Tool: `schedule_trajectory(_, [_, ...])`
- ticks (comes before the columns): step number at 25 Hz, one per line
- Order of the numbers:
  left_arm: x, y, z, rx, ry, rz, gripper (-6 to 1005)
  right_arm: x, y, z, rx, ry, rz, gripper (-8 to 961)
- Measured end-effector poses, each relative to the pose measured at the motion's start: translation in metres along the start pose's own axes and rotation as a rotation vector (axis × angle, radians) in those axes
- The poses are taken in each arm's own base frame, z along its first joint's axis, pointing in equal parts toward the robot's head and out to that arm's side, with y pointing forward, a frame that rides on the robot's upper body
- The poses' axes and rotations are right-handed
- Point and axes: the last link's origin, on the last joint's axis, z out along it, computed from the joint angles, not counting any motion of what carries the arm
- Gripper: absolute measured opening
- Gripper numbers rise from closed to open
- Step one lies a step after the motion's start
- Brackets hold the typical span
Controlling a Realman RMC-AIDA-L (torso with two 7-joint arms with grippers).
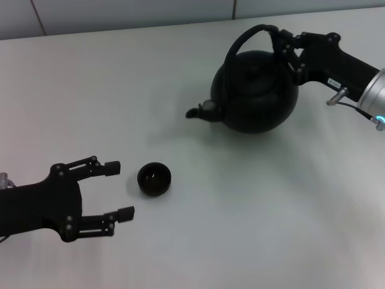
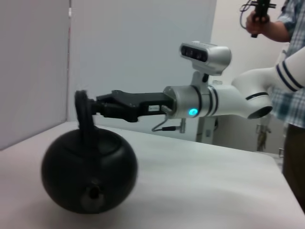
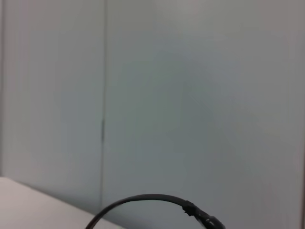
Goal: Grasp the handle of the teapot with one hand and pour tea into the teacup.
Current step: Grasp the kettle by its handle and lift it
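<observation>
**Right claw on the teapot's hoop, left claw spread beside the cup**

Your left wrist view shows what the head view cannot: the large round matte-black teapot (image 2: 89,174) is held just off the white table (image 2: 200,186), with the right arm reaching in level from behind it. Your right wrist view gives only an arc of the thin black arched handle (image 3: 143,202) against a pale wall.

From the head view, the teapot (image 1: 257,90) is upright, its short stubby spout pointing toward the tiny round black handleless teacup (image 1: 154,179), which lies well apart from it, nearer the robot. The handle (image 1: 243,42) arches over the lid.

Your right gripper (image 1: 287,51) is clamped on the handle's thicker sleeve side. Your left gripper (image 1: 119,188) hovers above the table, fingers spread wide and holding nothing, just beside the teacup.
</observation>
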Motion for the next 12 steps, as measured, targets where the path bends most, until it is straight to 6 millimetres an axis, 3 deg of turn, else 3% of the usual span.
schedule_trajectory(12, [-0.002,-0.008,-0.011,0.090,-0.031,0.010,846,-0.006,0.005,0.012,-0.054,0.003,-0.037,86])
